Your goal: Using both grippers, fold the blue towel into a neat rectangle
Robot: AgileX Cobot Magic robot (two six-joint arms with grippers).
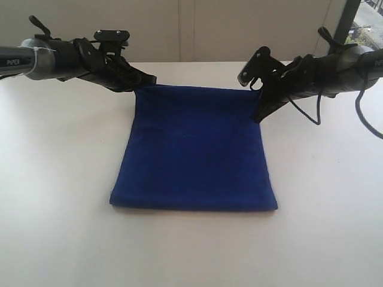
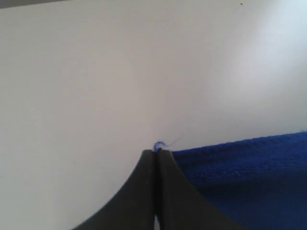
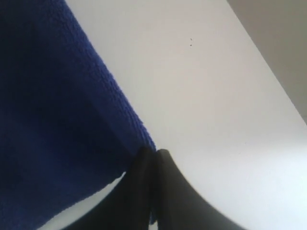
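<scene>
The blue towel (image 1: 194, 149) lies on the white table, unfolded, with its far edge held up. My left gripper (image 1: 149, 81) is shut on the towel's far left corner, where a blue thread pokes out above the closed jaws in the left wrist view, at the left gripper (image 2: 157, 151). My right gripper (image 1: 258, 116) is shut on the towel's far right edge; in the right wrist view the right gripper (image 3: 154, 152) pinches the towel (image 3: 53, 120) hem, lifted slightly off the table.
The white table (image 1: 60, 179) stretches around the towel on all sides. A pale wall stands behind it, with a window at the far right (image 1: 368, 24). Black cables hang from the right arm (image 1: 311, 107).
</scene>
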